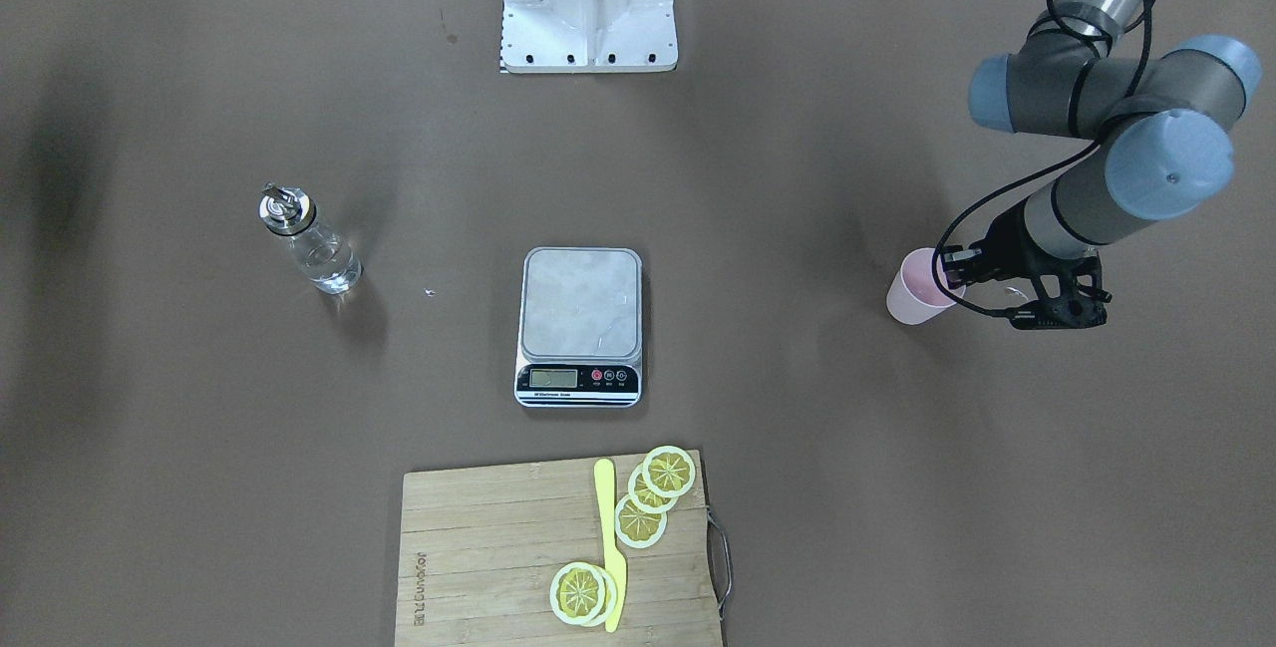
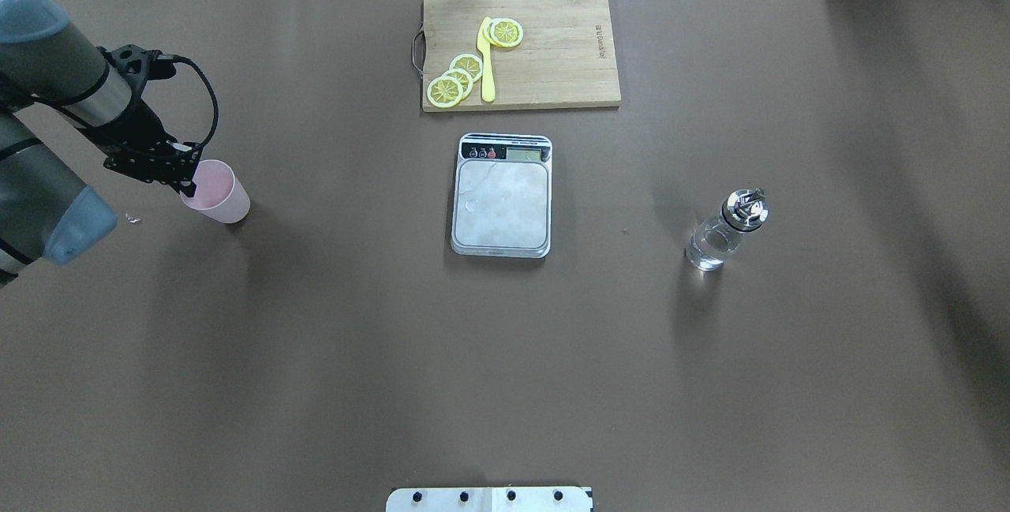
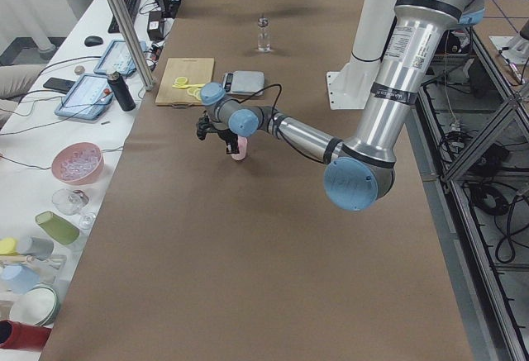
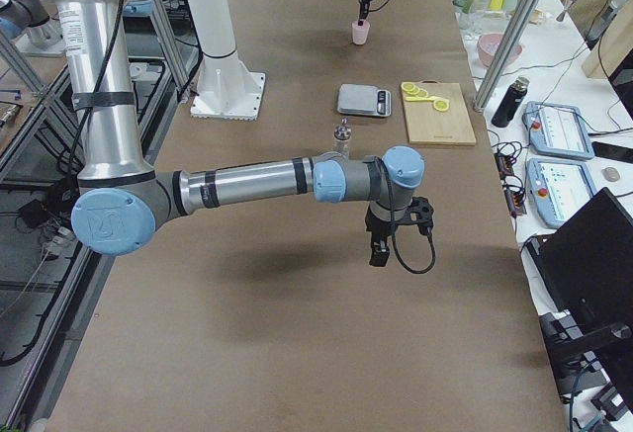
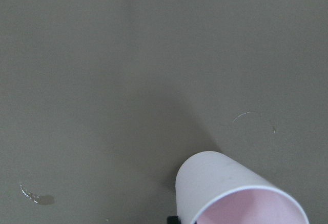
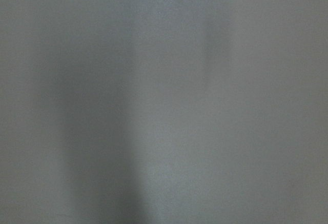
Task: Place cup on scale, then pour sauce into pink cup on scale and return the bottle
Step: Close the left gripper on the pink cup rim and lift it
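Tabletop bare between cup, scale, bottle; cutting board beyond scale. Left gripper at cup rim, right gripper aloft: left nearly closed, right wide open.

The one brand I can read is "Joyoung", burnt into the pale rectangular wooden cutting board near one short edge, with two characters after it that I can't make out. The flat silver-grey digital kitchen scale has white print under its display, too small to read. The display digits are illegible too.
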Tool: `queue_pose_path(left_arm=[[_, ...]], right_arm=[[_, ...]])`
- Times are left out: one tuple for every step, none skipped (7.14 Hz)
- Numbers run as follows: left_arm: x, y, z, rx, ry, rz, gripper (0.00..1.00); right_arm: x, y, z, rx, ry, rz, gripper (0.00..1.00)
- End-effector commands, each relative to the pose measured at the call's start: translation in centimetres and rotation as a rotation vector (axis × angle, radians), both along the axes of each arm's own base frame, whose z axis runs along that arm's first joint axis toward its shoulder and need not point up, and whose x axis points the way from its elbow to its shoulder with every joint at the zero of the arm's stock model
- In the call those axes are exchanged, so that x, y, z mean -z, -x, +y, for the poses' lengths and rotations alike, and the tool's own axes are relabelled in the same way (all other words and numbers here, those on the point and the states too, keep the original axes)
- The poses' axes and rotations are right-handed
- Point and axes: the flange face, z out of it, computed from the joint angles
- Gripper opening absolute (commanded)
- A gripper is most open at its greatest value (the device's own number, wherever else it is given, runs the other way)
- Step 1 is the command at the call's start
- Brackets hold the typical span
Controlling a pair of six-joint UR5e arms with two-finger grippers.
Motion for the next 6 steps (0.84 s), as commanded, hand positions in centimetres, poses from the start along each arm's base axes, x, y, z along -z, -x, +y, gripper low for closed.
queue_pose_path(left_arm=[[2.8,-0.1,-0.3,0.024,-0.012,0.021,0.01],[5.6,-0.6,-1.0,0.084,0.027,0.035,0.01],[8.2,-1.0,-1.6,0.120,0.042,0.053,0.00],[10.4,-1.5,-2.1,0.158,0.069,0.069,0.00],[13.1,-2.4,-2.4,0.196,0.103,0.087,0.00],[15.5,-3.9,-2.2,0.203,0.117,0.106,0.00]], right_arm=[[0.0,0.0,0.0,0.000,0.001,-0.001,1.00],[0.0,0.0,0.0,0.001,0.001,-0.003,1.00],[0.1,0.0,0.0,0.001,-0.001,-0.002,1.00],[0.1,0.0,0.0,0.001,-0.001,-0.002,1.00],[-0.1,0.0,0.0,0.001,0.002,-0.001,1.00],[-0.2,0.0,0.0,0.001,0.003,0.001,1.00]])
